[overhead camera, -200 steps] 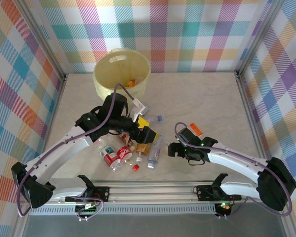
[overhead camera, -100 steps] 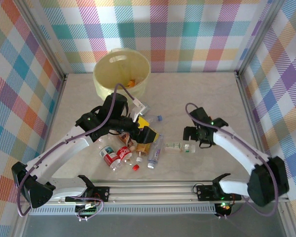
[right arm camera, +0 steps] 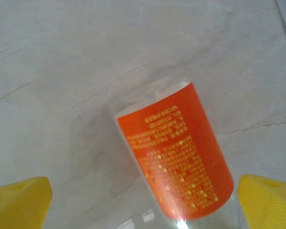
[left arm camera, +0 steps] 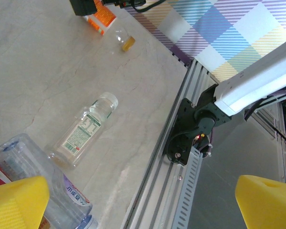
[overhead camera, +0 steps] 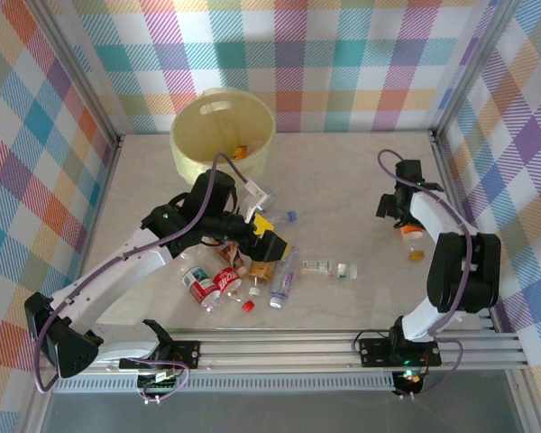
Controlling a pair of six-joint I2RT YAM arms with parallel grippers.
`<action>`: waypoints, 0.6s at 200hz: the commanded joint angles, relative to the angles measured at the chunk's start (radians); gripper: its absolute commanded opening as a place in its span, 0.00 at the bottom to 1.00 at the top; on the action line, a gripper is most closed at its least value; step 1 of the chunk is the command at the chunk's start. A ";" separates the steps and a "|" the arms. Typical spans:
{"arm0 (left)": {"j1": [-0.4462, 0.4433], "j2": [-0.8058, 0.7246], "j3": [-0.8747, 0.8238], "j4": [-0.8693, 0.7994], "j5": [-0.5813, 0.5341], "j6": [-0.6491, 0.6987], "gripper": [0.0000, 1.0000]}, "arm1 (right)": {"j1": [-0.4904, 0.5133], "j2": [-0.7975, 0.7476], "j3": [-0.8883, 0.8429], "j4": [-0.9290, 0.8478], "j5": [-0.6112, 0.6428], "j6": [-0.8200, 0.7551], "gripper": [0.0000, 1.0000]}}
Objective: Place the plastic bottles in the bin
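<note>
Orange-labelled bottle [right arm camera: 181,157] lies between the spread fingers [right arm camera: 19,200] of the right gripper [right arm camera: 143,199].

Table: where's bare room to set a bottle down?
Bare: far middle, between the bin and the right gripper; near strip right of the green-label bottle. Crowded: bottle cluster by the left gripper.

The left gripper [left arm camera: 143,202] is shown with its yellow fingertips [left arm camera: 16,200] spread wide apart. Beside one fingertip a blue-labelled bottle [left arm camera: 47,186] is laid on the marble table [left arm camera: 38,71]. A green-labelled bottle [left arm camera: 83,131] is laid flat just beyond it, and an orange-labelled bottle [left arm camera: 101,20] is seen farthest ahead.
</note>
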 commanded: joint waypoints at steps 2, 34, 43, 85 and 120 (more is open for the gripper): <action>-0.006 0.020 -0.002 -0.009 0.009 0.002 1.00 | -0.053 0.038 0.018 0.030 -0.004 -0.041 1.00; -0.009 0.028 -0.001 -0.010 0.007 0.005 1.00 | -0.089 0.052 0.002 0.053 -0.046 -0.041 1.00; -0.007 0.031 -0.001 -0.010 0.007 0.004 1.00 | -0.092 0.062 0.000 0.049 -0.045 -0.037 1.00; -0.008 0.027 -0.001 -0.009 0.010 0.001 1.00 | -0.097 0.118 -0.009 0.053 -0.050 -0.013 0.92; -0.008 0.018 -0.001 -0.006 0.007 -0.003 1.00 | -0.097 0.130 -0.021 0.067 -0.071 -0.005 0.82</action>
